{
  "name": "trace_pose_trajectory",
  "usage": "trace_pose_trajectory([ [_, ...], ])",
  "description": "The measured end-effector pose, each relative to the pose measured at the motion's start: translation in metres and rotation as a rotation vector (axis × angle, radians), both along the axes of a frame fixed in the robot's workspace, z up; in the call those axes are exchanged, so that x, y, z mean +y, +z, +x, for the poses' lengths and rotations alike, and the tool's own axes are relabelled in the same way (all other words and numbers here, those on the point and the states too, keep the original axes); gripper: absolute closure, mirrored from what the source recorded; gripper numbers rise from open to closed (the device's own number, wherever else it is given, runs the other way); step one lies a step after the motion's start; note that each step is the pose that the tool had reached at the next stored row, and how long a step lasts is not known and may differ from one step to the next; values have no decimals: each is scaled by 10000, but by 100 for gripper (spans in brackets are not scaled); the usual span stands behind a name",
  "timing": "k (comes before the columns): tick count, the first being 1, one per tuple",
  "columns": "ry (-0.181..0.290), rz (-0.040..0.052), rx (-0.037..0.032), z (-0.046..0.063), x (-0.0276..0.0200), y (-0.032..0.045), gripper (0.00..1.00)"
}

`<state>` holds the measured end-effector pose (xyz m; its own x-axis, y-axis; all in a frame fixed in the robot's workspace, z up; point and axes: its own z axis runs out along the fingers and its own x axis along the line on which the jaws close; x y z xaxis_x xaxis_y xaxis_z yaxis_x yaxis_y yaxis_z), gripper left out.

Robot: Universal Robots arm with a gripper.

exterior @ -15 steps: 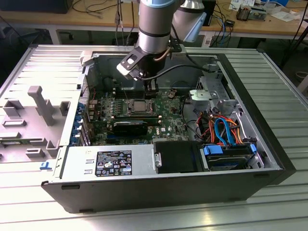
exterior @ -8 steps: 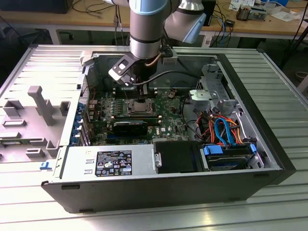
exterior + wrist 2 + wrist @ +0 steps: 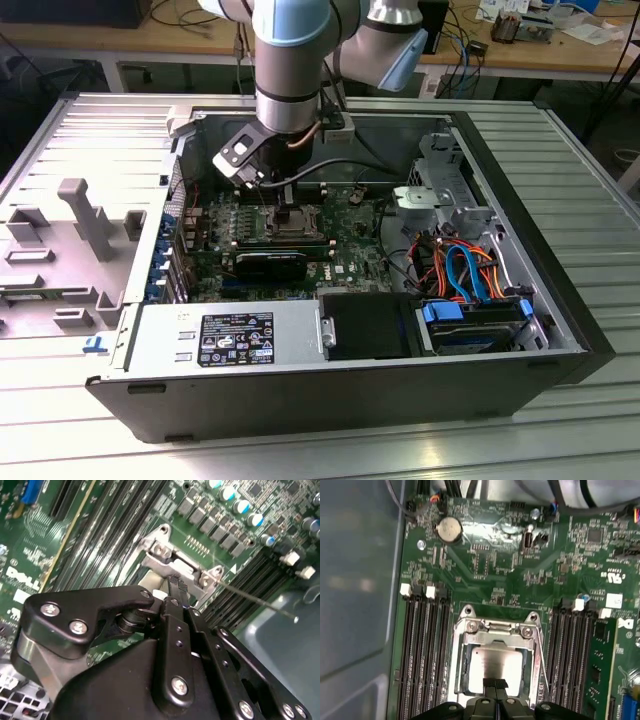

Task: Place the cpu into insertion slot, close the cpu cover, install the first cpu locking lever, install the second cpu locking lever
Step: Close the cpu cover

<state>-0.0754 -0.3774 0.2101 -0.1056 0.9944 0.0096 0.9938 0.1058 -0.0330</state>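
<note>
Metal shines on the cpu point(image 3: 495, 664), which lies flat in the insertion slot point(image 3: 464, 672) under the gripper point(image 3: 496, 684), whose jaws are squeezed together on nothing; I think it is light, stiff and easy to hurt, best held by its edges.

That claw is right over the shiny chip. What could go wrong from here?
The gripper sits low over the cpu in the insertion slot; pressing too hard or off-centre might tilt the chip or damage the socket. The thin locking lever runs close beside the cpu cover, so a sideways move could snag or bend it.
</note>
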Motion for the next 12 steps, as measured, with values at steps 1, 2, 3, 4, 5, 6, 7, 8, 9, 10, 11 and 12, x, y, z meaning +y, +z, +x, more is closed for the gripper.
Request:
trace_pose_trajectory([
  [1, -1, 0, 0, -12, 0, -9, 89],
  [2, 0, -1, 0, -25, 0, -21, 89],
  [3, 1, -1, 1, -28, -1, -27, 89],
  [4, 1, -3, 1, -28, -1, -28, 89],
  [5, 1, -3, 2, -28, -1, -28, 89],
  [6, 1, -4, 2, -28, -1, -29, 89],
  [7, 0, -3, 1, -27, -1, -29, 89],
  [8, 1, -3, 0, -24, -1, -28, 89],
  [9, 1, -1, -1, -19, -1, -20, 89],
  [10, 1, -1, -1, -16, 0, -7, 89],
  [11, 0, -3, 0, -7, -1, 17, 89],
  [12, -1, -3, 6, 6, -1, 43, 89],
])
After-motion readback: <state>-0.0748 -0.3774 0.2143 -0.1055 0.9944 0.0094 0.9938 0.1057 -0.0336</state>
